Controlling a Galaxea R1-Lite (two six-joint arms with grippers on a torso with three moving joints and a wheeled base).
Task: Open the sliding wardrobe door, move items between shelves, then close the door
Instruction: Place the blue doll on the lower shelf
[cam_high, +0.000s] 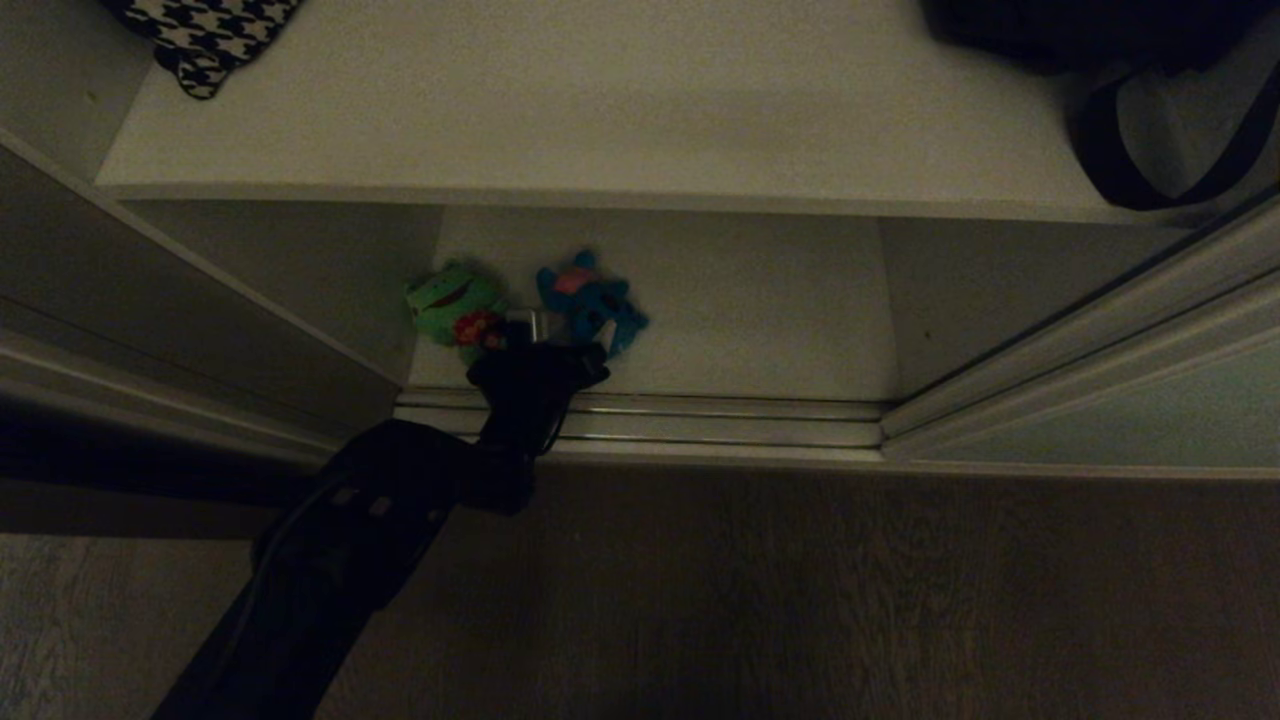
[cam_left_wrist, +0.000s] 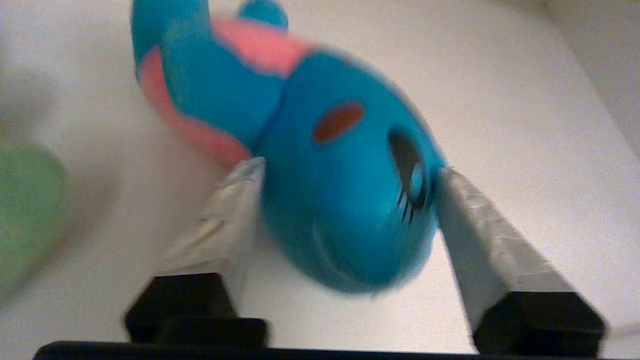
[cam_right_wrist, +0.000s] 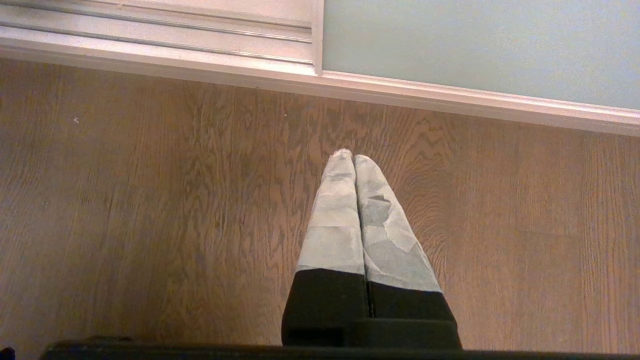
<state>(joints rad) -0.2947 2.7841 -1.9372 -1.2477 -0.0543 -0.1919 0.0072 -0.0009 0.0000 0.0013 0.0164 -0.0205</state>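
The left claw (cam_left_wrist: 345, 195) stood released with its fingers either side of the blue plush toy (cam_left_wrist: 320, 165), which lay on the bottom shelf (cam_high: 740, 310) just beside the green plush toy (cam_high: 455, 305), apparently set down there together, while the right claw (cam_right_wrist: 352, 157) hung clenched over the floor (cam_right_wrist: 150, 200).

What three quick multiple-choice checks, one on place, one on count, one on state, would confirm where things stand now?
1. Where does the blue plush toy with pink patches lie?
A. lower white shelf
B. upper shelf
C. wooden floor

2. How many plush toys are on that shelf?
A. one
B. two
C. three

3. How is the left gripper?
A. shut, empty
B. open astride the blue toy
C. out of view

Key: 1 A, it lies below the upper board; 2 B, the green plush toy with red spot lies beside it; 3 B, the fingers stand spread either side of its head.
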